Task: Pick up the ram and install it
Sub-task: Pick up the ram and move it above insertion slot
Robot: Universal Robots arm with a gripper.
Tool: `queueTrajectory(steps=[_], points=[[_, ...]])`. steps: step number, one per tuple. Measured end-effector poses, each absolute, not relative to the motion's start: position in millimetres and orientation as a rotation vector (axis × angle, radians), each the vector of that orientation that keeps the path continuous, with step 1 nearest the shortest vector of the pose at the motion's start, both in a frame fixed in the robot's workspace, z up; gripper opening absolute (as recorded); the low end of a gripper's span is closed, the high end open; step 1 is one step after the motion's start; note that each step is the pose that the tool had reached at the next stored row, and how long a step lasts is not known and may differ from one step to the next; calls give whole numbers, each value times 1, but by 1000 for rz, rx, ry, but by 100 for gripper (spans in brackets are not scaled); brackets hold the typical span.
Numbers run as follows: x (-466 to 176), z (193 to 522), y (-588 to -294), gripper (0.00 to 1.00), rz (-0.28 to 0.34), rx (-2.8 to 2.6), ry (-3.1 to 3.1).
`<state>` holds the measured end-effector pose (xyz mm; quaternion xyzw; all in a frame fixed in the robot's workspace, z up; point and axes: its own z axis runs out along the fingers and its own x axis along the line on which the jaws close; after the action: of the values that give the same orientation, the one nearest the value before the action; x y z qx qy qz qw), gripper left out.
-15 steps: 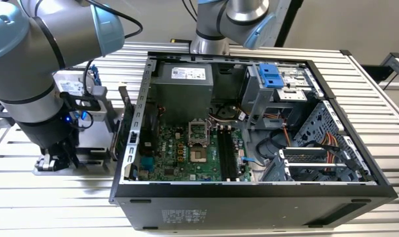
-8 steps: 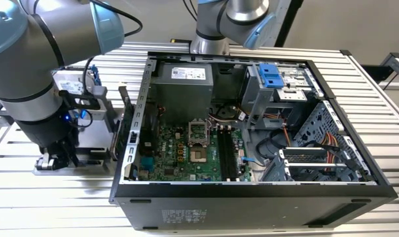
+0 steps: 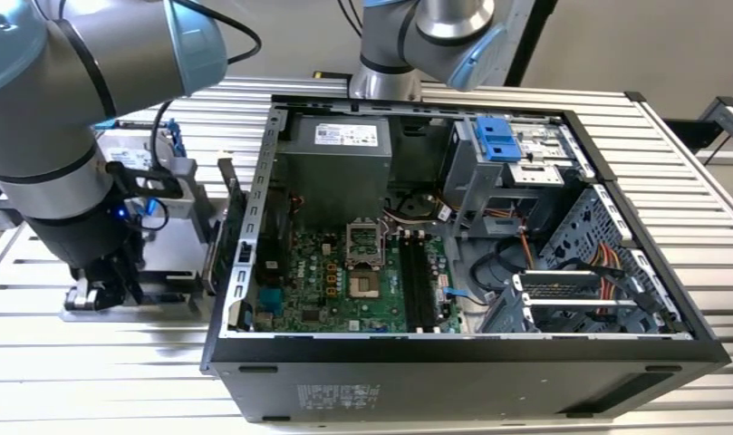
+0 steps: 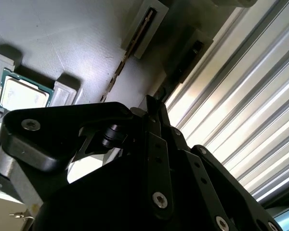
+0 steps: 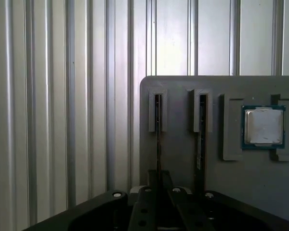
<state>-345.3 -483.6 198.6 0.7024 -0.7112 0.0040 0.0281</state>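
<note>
The ram point(image 5: 157, 130) stands on edge in a slot of the grey holder tray point(image 5: 183, 84), seen as a thin dark strip in both wrist views point(image 4: 123, 62). My gripper point(image 5: 159, 182) straddles its near end, with both fingers drawn close against the stick, which still sits in its slot. A second stick point(image 5: 201, 134) stands in the neighbouring slot. In the exterior view my gripper point(image 3: 101, 292) is low over the tray, at that view's left of the open computer case point(image 3: 463, 358). The motherboard's long black memory slots point(image 3: 420, 281) lie inside the case.
A square silver CPU chip point(image 5: 263, 126) lies in a recess of the tray beside the sticks. A drive with a blue frame point(image 3: 142, 154) stands behind my arm. The case walls point(image 3: 239, 245) rise between the tray and the motherboard. The table is ribbed aluminium point(image 3: 88, 381).
</note>
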Motion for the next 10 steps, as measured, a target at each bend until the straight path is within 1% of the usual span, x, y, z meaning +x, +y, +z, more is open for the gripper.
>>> queueTrajectory(steps=[10], points=[[-345, 205, -484, 0, 11, 2169, -2196]])
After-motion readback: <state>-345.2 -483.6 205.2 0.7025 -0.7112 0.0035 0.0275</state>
